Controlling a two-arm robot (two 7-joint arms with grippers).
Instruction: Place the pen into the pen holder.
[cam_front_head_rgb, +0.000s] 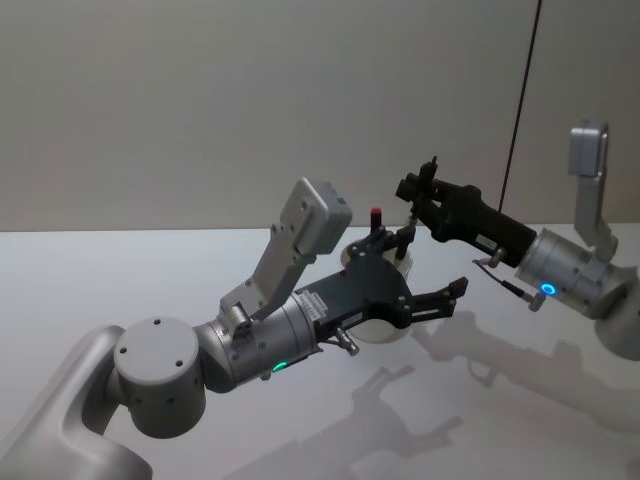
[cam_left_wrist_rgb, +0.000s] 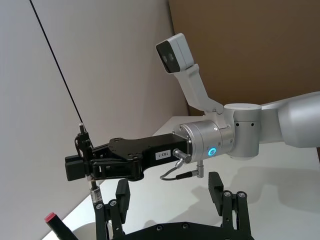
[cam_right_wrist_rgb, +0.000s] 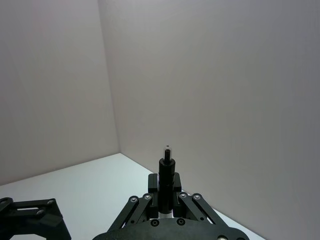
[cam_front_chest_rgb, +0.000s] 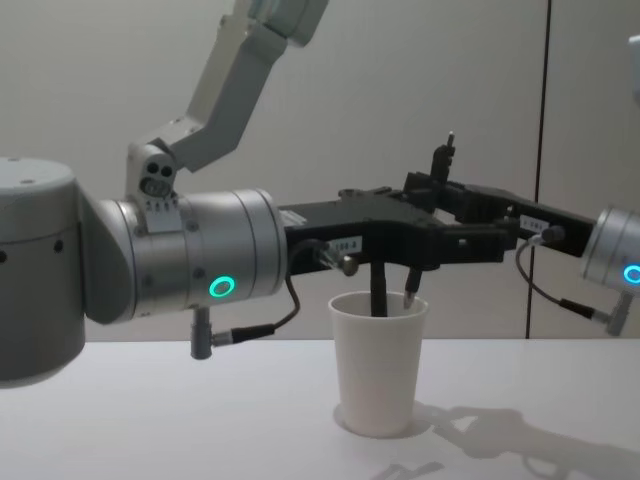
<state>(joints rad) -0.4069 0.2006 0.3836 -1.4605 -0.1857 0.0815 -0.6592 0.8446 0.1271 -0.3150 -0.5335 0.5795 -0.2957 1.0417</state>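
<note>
The white paper pen holder (cam_front_chest_rgb: 378, 365) stands upright on the table, the dark pen (cam_front_chest_rgb: 441, 165) (held vertical) above its rim.

The pen holder (cam_front_chest_rgb: 378, 362) stands upright on the desk (cam_front_chest_rgb: 200, 420), near the middle of the chest view. One pen stands inside it, rising above the rim. The left gripper (cam_front_head_rgb: 425, 270) reaches in from the left and sits above the pen holder, its jaws spread to either side. The right gripper (cam_front_head_rgb: 425, 195) comes in from the right, higher up and just behind the left gripper, above the pen holder's far side. A second pen (cam_left_wrist_rgb: 86, 160) stands upright in its closed jaws, well above the desk.
</note>
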